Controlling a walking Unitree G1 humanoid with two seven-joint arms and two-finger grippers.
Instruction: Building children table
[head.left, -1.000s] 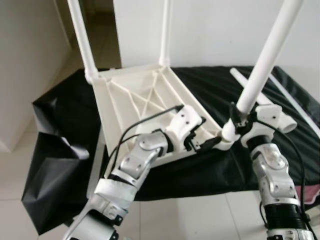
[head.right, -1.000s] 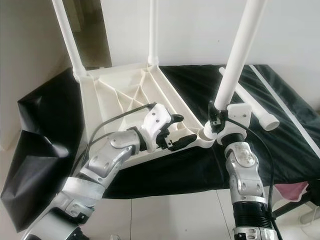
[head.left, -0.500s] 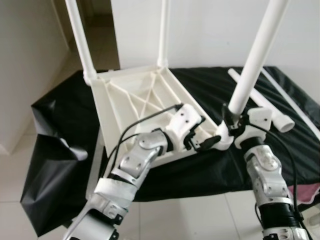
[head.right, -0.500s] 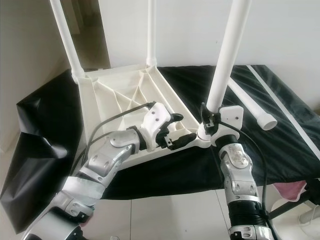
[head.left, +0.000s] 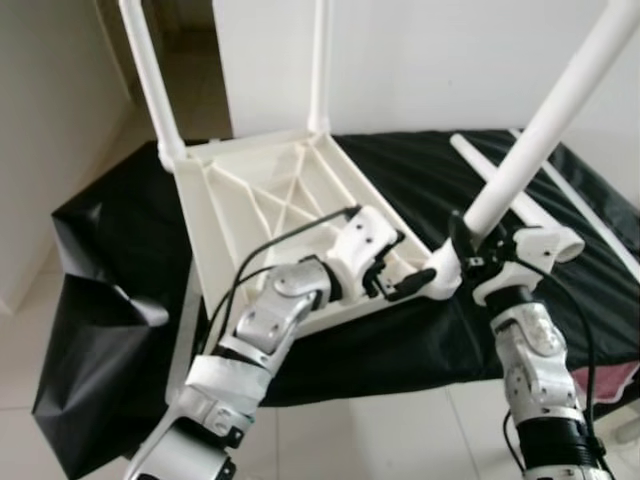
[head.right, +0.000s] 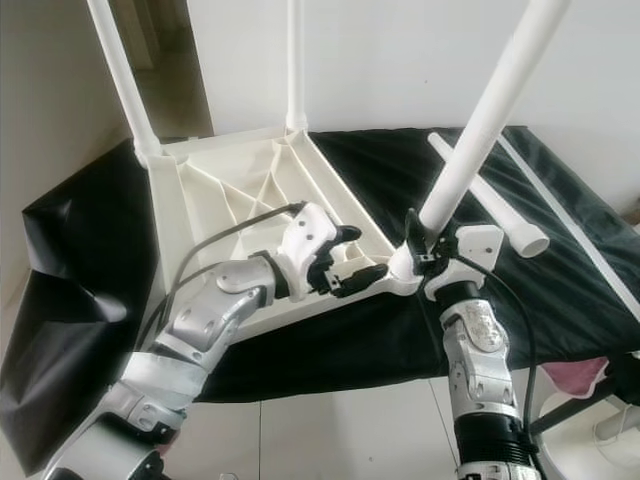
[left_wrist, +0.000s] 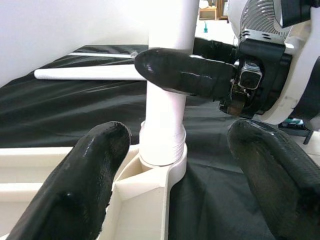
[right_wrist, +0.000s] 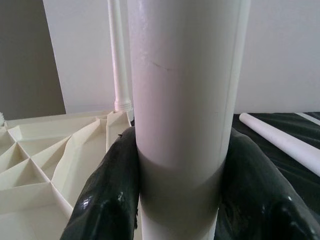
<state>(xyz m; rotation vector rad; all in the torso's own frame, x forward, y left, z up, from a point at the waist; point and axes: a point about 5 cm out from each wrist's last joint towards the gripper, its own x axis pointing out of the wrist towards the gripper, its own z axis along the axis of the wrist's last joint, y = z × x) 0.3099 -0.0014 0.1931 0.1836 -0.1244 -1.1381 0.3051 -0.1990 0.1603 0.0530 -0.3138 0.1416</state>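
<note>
White leg (head.right: 487, 120) in tabletop (head.right: 230, 190) socket, right hand (head.right: 422, 255) gripping

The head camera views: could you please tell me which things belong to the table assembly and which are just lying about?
In use:
- upturned tabletop
- leg clamped by right gripper at corner socket
- left gripper, open, bracing that corner
- loose leg, waiting

Lying about:
- black cloth
- pink item

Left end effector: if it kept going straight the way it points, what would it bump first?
Probably the white table leg standing in the corner socket of the upturned tabletop. The left end effector is open and aimed at it, with the right end effector gripping that leg.
</note>
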